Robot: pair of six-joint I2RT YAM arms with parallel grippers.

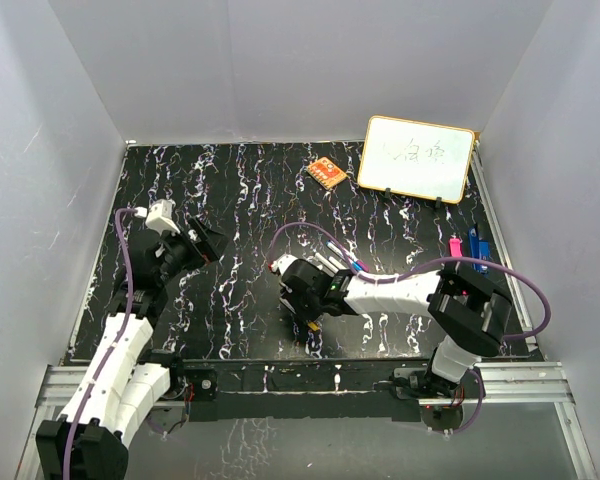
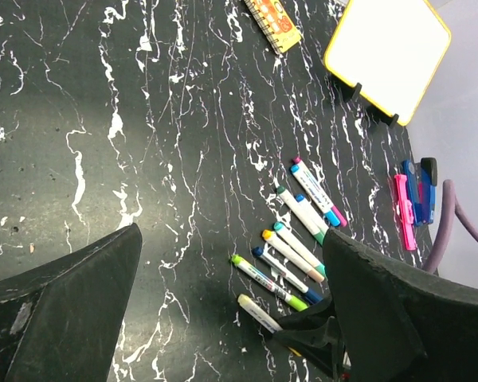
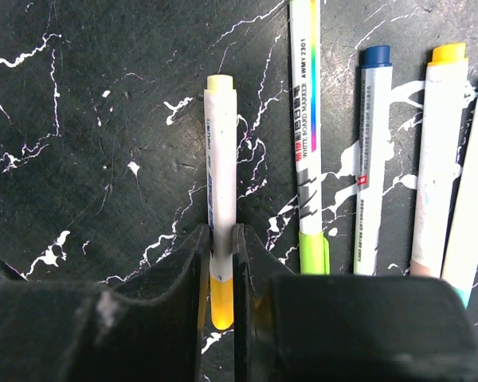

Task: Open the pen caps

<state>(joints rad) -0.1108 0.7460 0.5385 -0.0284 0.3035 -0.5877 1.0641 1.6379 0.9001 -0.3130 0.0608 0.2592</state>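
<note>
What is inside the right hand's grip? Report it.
A thin white marker, pinched at its yellow cap end by the right hand. The black fingers cover the cap's sides.

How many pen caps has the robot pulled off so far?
None yet, it looks like. Done: nothing. The yellow cap is on, and the other pens look capped too. In hand: the right end effector is shut on the yellow pen, right by its cap. The left end effector hangs open, away from the pens. Left: every cap.
</note>
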